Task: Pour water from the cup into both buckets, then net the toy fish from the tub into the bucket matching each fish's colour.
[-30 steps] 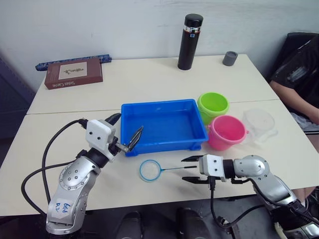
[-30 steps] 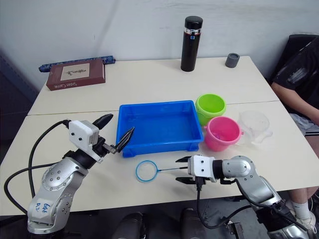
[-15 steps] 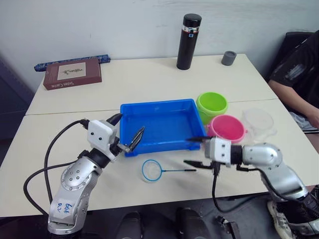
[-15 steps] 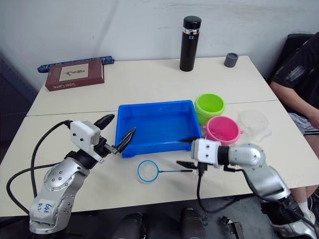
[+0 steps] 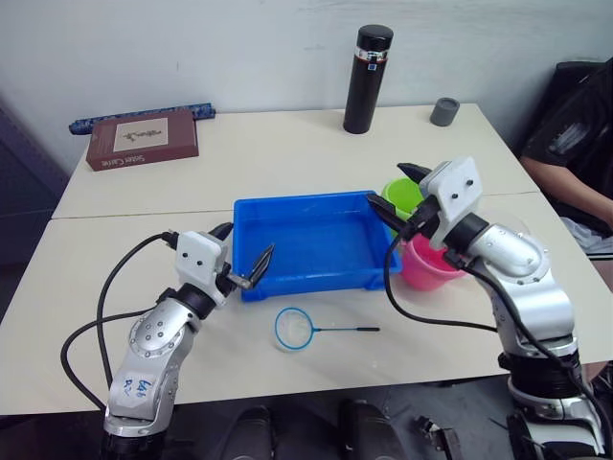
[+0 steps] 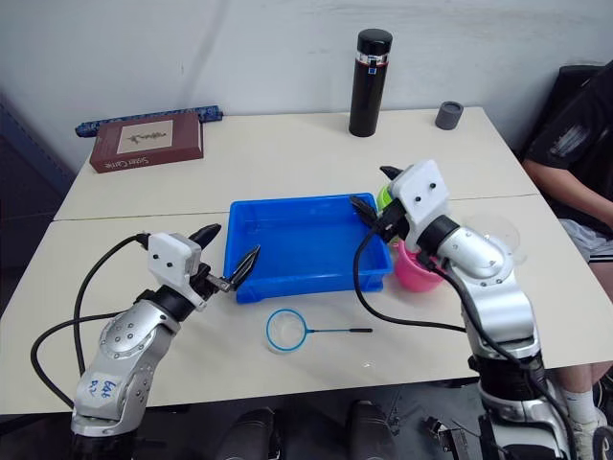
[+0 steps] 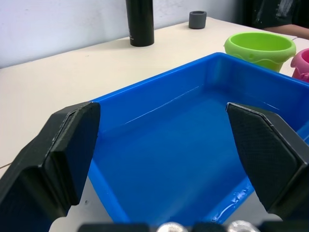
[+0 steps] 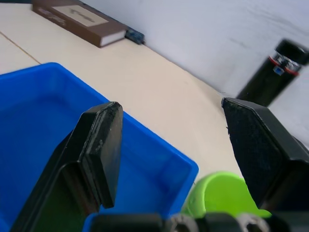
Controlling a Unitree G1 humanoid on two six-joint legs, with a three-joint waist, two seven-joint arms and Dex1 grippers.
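Net [image 5: 295,328] on table, well below right pincer [image 5: 395,196]

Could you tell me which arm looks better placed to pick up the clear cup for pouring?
Probably the right. The cup sits on the robot's right, beyond the pink bucket, and the right gripper, jaws open, hangs near it by the green bucket. The left gripper is across the tub.

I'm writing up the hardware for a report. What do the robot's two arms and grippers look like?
Both arms are silver-grey metal with rounded joint housings and loose black cables. Each ends in a white boxy wrist block carrying two black tapered fingers: left gripper, right gripper. The left arm has a white label with blue handwriting near its base.
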